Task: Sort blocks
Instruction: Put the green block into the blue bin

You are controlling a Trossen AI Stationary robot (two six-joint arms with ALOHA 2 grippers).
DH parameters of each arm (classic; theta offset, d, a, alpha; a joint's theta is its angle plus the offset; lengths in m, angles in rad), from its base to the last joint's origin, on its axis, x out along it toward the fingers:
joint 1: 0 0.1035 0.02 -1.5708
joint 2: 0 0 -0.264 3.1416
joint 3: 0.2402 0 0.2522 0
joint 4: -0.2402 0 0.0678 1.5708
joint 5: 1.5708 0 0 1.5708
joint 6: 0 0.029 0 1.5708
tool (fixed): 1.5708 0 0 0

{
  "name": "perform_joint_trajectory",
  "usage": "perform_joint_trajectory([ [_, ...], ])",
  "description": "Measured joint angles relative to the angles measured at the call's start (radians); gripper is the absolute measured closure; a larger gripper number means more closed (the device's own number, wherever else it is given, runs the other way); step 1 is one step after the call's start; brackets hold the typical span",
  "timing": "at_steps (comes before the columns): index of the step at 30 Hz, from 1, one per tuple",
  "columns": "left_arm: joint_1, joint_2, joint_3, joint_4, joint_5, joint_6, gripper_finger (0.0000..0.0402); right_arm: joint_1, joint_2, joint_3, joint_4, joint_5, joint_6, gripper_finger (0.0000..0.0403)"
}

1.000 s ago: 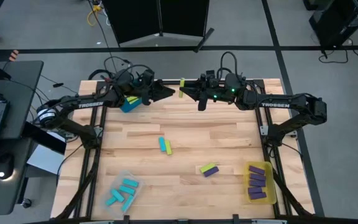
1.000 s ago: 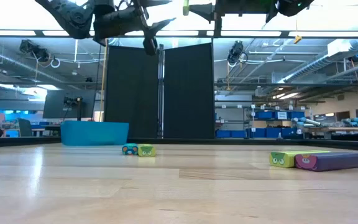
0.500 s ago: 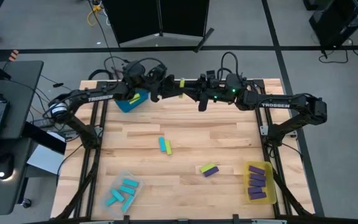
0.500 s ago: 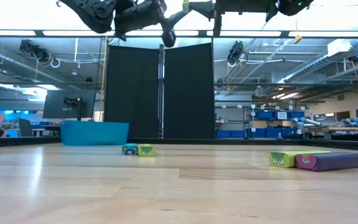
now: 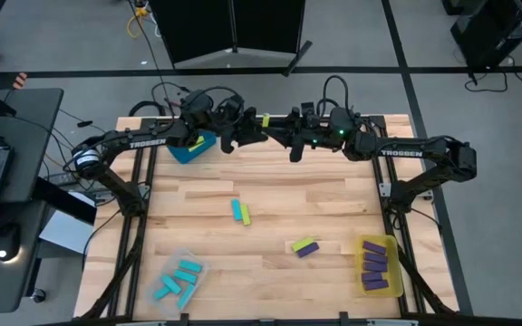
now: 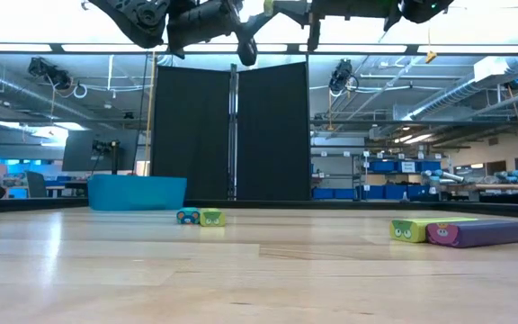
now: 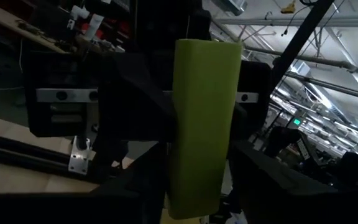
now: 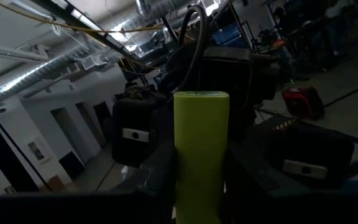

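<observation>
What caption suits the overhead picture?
Left gripper meets right gripper, which holds a lime green block above the table.

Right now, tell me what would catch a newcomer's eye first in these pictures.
First, the two arms meeting in mid-air over the table's far edge: the right gripper holds a lime green block out to the left gripper, whose fingers stand around it. Next come the sorted bins at the near edge: cyan blocks in the clear bin, purple blocks in the yellow bin.
</observation>
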Motion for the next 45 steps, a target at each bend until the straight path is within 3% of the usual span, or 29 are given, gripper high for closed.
perform_joint_trajectory([
  [4,-0.001,0.0,0.0,0.006,0.006,0.044,0.0281,0.0,0.0,0.0,0.001,0.0,0.003,0.0288],
  [13,0.002,0.0,0.042,-0.069,0.036,0.13,0.0285,-0.006,0.0,0.0,0.015,-0.002,-0.006,0.0284],
  [19,0.038,0.0,0.101,-0.184,0.064,0.207,0.0285,-0.046,0.0,0.016,0.015,0.0,0.04,0.0184],
  [24,0.061,-0.001,0.169,-0.281,0.08,0.268,0.0285,-0.074,0.0,0.064,0.01,-0.01,0.009,0.0162],
  [29,0.09,-0.02,0.243,-0.529,0.074,0.419,0.0285,-0.097,-0.008,0.143,-0.125,-0.012,-0.048,0.0192],
  [35,0.139,-0.117,0.305,-0.973,-0.015,0.69,0.0285,-0.101,-0.046,0.22,-0.425,0.04,-0.207,0.0277],
  [41,0.206,-0.211,0.308,-1.397,-0.207,0.835,0.0285,-0.104,-0.083,0.224,-0.541,0.041,-0.256,0.0383],
  [45,0.258,-0.211,0.308,-1.667,-0.401,0.923,0.0285,-0.104,-0.082,0.224,-0.583,0.045,-0.265,0.0387],
])
